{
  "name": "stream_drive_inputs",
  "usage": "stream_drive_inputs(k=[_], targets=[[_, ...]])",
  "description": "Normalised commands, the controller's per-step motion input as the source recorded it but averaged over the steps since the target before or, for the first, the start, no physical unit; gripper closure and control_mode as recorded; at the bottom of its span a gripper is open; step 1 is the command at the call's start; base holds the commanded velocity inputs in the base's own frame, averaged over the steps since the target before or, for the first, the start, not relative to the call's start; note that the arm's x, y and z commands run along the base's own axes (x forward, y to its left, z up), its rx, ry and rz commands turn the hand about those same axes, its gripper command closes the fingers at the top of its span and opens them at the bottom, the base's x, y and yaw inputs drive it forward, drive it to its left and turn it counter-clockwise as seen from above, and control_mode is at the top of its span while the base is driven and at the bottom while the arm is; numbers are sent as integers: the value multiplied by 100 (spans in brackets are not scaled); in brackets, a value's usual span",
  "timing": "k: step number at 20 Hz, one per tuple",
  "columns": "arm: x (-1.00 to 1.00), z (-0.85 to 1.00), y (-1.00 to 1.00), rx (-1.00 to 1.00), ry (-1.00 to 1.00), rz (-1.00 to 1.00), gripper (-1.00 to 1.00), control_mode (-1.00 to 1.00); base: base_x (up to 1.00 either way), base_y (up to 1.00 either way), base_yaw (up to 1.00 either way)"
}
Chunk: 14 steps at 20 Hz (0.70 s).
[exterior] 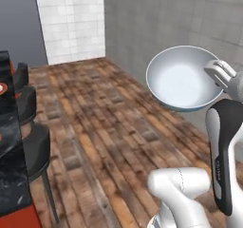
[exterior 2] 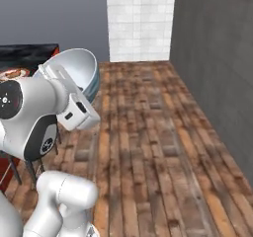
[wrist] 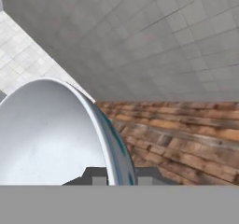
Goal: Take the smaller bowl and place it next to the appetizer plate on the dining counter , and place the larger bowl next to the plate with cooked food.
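My gripper (exterior: 214, 73) is shut on the rim of the larger bowl (exterior: 182, 77), held high in the air and tipped on its side, pale inside facing the left base camera. In the hand view the bowl (wrist: 46, 134) fills the lower left, its blue-patterned rim running between my gripper (wrist: 121, 180) tips. In the right base view the bowl (exterior 2: 74, 70) hangs near the dining counter (exterior 2: 29, 53), where a plate with tan and red food (exterior 2: 14, 73) lies. An orange-rimmed plate edge (exterior: 2, 88) shows on the counter (exterior: 9, 175); which plate it is I cannot tell. The smaller bowl is out of view.
Black stools (exterior: 33, 146) line the counter's near side. A wooden plank floor (exterior: 104, 127) stretches ahead to a grey tiled wall (exterior: 156, 23) and a white tiled wall (exterior 2: 138, 19).
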Motion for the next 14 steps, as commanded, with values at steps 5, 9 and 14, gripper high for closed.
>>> stream_drive_inputs(k=[5,9,14], targets=[[0,0,0,0,0,0,100,100,100,-32,49],[0,0,0,0,0,0,100,100,100,-40,49],[0,0,0,0,0,0,100,100,100,-37,50]])
